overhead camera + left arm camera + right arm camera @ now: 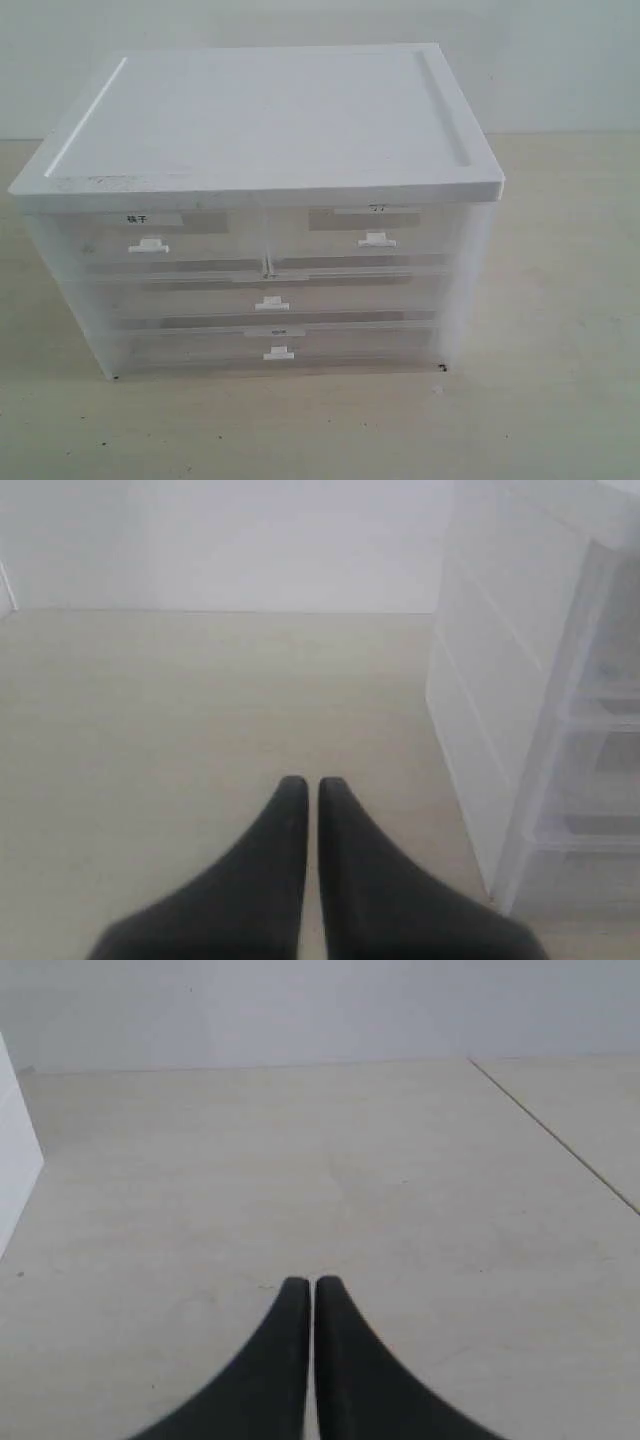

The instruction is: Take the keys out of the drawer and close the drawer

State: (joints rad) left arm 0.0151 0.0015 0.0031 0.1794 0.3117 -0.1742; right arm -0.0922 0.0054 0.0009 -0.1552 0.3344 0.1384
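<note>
The drawer (365,240) is the upper right half-width one of a translucent plastic cabinet (270,130). It has a white tab handle (376,240) and a faint label, and it sits pushed in flush. The keys are hidden; nothing of them shows through the cloudy front. Neither gripper appears in the exterior view. In the left wrist view my left gripper (312,780) is shut on nothing, well above the table beside the cabinet's side wall (500,680). My right gripper (306,1280) is also shut and empty, over bare table, with the cabinet's corner (15,1150) at the frame edge.
The upper left half-width drawer (150,240) carries a bold two-character label. Two full-width drawers (272,300) (277,348) lie below, all pushed in. The cabinet stands on a pale beige table (560,300) with a seam line (560,1130); a white wall is behind.
</note>
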